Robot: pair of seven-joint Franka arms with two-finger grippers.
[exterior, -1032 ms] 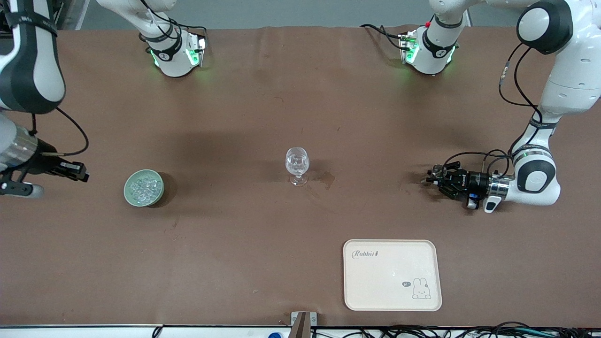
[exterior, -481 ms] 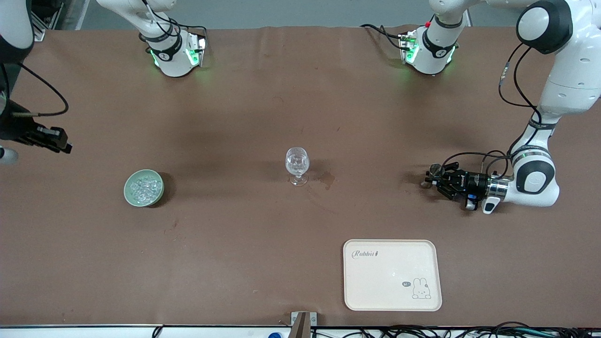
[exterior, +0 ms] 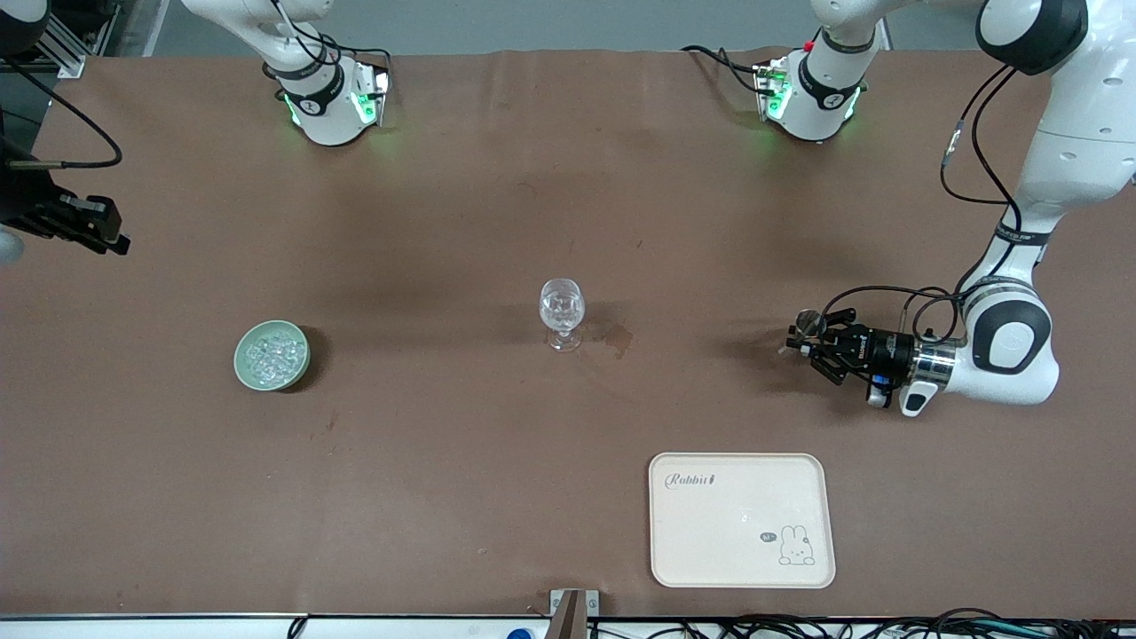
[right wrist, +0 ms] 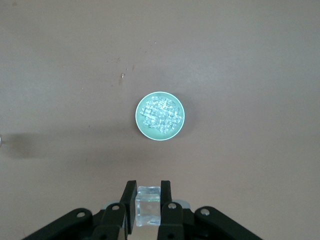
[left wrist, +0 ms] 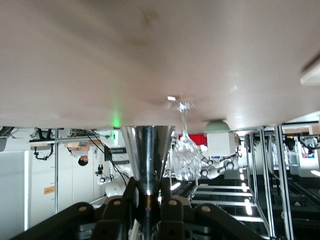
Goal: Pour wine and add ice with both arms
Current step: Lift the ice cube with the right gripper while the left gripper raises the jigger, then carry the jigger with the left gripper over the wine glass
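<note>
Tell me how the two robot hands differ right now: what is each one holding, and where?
The left end effector is shut on a shiny metal cup, low over the table at its own arm's end, level with the glass. The right end effector is shut on a clear ice cube, high up, looking down on the green bowl of ice. Both are black and two-fingered.

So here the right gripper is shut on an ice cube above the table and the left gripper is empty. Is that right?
Not quite. The left gripper is not empty: the left wrist view shows its fingers shut on a metal cup, which the front view shows held above the table. The rest stands: the right gripper is shut on an ice cube above the table.
</note>
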